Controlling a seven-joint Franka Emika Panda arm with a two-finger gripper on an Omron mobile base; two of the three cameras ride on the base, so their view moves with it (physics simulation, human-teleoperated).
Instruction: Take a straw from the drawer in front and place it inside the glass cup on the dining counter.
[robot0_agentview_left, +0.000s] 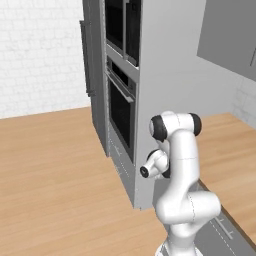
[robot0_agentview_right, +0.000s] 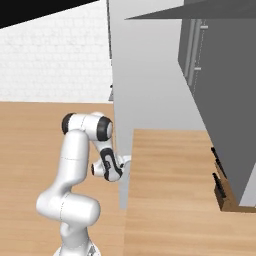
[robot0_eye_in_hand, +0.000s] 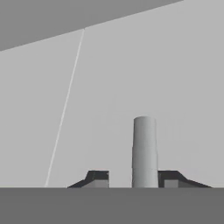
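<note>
Two fingers (robot0_eye_in_hand: 99, 178) straddle drawer handle (robot0_eye_in_hand: 145, 151), partly open, not gripping; you're set to pull drawer (robot0_eye_in_hand: 175, 87).

Even, flat rendered light is filling every view; shadows are staying faint, edges sharp, no glare showing.

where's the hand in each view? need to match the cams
Left base view: hidden behind the arm's wrist, just right of centre.
Right base view: the hand is left of centre, at the counter's front edge.
Hand view: bottom centre, fingertips either side of a grey bar handle.
Shared landmark, both base views: the wooden counter top.
</note>
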